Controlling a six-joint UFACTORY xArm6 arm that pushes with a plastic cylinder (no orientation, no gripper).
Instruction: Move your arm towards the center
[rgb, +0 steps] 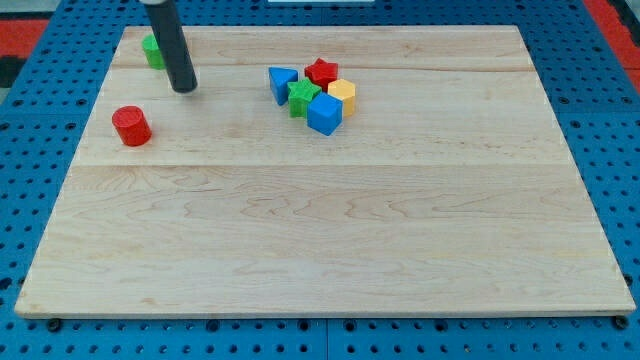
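Camera view: my tip (184, 89) is sitting near the counter's (320, 250) 10 o'clock corner, beside a green block (153, 50), a red cylinder (131, 126) at its 7 o'clock. No pincer is fitted, so I cannot tell any state. The move is looking barely begun — the centre is lying open at 4 o'clock, below the five-block cluster (315, 95).

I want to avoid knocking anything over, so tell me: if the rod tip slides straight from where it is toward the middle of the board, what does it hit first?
Probably nothing. My tip sits near the view's top left, beside the green block, with the red cylinder below it. A line to the board's centre seems to pass under the cluster led by the blue triangle.
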